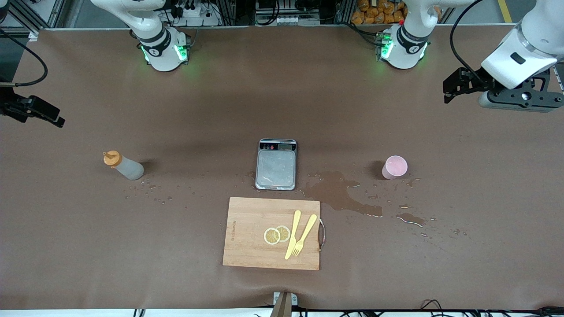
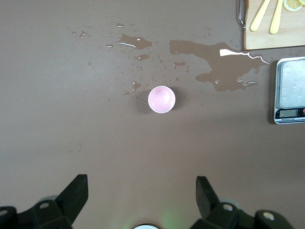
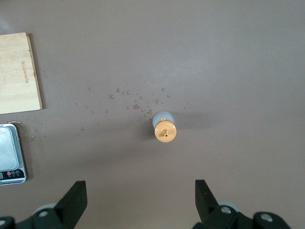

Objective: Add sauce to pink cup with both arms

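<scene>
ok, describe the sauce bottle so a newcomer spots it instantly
Start at the scale mid-table, then look toward the right arm's end. The bottle stands alone there among water droplets. It's the only translucent grey thing with an orange cap.

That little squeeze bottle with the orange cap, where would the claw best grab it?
Probably around the grey-white body of the sauce bottle, below the orange nozzle cap. It stands upright on the table, so the open right claw, now high above it, could come down and close on two sides of the round body. The cap is narrower and must stay free for squeezing into the pink cup.
</scene>
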You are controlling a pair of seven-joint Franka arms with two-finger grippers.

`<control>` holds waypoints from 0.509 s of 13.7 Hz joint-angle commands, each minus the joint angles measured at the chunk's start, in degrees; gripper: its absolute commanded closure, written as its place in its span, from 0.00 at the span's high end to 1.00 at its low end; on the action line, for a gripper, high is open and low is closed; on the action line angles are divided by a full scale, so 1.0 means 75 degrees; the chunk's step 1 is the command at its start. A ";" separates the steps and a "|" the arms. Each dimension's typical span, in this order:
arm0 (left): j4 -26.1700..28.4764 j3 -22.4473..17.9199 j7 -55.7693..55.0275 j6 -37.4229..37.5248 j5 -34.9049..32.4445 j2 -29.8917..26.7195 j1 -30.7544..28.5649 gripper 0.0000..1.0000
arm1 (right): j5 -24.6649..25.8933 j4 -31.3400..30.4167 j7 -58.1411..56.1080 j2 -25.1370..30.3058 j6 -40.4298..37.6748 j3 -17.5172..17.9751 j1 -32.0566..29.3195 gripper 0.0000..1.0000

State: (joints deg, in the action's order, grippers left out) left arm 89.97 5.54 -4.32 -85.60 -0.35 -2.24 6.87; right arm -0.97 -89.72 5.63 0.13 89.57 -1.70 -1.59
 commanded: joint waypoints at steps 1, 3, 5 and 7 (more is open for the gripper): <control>-0.0183 0.0046 0.0153 0.0163 0.0070 0.0029 -0.0060 1.00 | 0.0164 -0.0084 0.0105 0.0065 0.0068 0.0003 0.0072 1.00; -0.0183 0.0069 0.0165 0.0163 0.0011 0.0041 -0.0060 1.00 | 0.0164 -0.0061 0.0105 0.0054 0.0080 0.0003 0.0060 1.00; -0.0183 0.0070 0.0305 0.0163 -0.0001 0.0052 -0.0060 1.00 | 0.0164 -0.0061 0.0105 0.0054 0.0127 0.0003 0.0060 1.00; -0.0183 0.0070 0.0329 0.0163 -0.0001 0.0052 -0.0060 1.00 | 0.0164 -0.0037 0.0105 0.0065 0.0104 0.0003 0.0083 1.00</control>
State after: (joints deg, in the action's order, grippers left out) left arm 89.95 5.63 -3.24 -85.56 -0.35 -2.24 6.87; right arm -0.97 -89.72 5.63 0.13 90.02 -1.68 -1.59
